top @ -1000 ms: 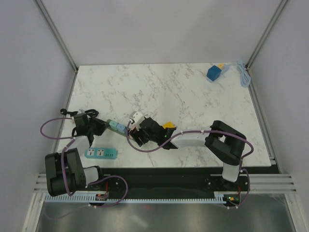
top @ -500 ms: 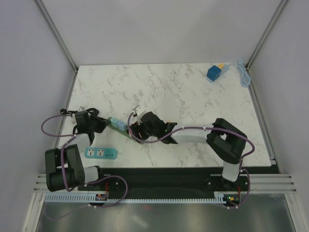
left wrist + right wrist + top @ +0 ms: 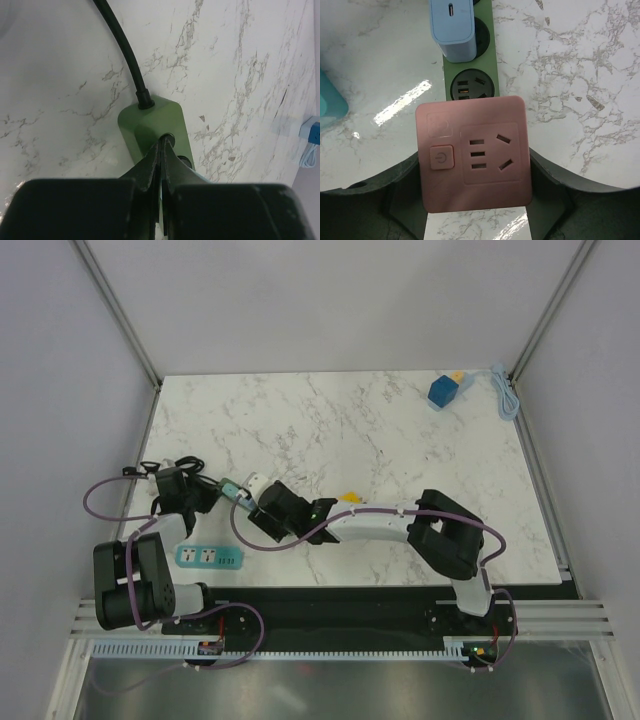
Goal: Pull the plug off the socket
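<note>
The right pincer [image 3: 474,172] is clamped on the pink adapter plug [image 3: 470,150], which sits over the green power strip [image 3: 150,120], next to a free socket and a light-blue charger [image 3: 452,25]. The left pincer [image 3: 161,144], fingers together, has its tips on the strip's cord end. The strip lies near the left edge of the bench [image 3: 400,440].

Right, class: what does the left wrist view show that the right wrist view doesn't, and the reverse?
Left wrist only: the black cable entering the end of the green power strip, with the left jaws shut over it. Right wrist only: the pink adapter between the right jaws, the blue plug seated in the strip, one empty socket. Both: that strip and the marble table.
</note>
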Controlling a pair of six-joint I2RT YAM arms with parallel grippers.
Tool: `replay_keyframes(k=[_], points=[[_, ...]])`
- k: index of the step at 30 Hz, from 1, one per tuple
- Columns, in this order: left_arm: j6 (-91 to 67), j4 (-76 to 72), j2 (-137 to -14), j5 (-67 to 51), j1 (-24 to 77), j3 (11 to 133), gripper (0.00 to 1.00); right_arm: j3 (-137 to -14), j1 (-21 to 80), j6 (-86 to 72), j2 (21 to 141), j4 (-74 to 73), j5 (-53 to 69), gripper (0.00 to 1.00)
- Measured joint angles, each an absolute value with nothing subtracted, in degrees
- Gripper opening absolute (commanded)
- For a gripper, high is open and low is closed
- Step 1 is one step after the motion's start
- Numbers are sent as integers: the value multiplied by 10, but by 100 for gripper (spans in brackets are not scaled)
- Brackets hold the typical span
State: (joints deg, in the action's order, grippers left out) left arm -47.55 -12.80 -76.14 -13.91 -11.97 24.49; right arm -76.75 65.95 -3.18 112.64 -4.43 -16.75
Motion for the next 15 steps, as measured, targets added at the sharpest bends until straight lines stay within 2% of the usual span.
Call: replay_keyframes(k=[7, 15], points=[[-475, -132, -764, -136, -119, 245, 2, -799, 659, -4, 1145, -74, -169, 0], [-475, -135, -768, -141, -117, 248, 2, -794, 600, -113, 1137, -84, -22, 0]])
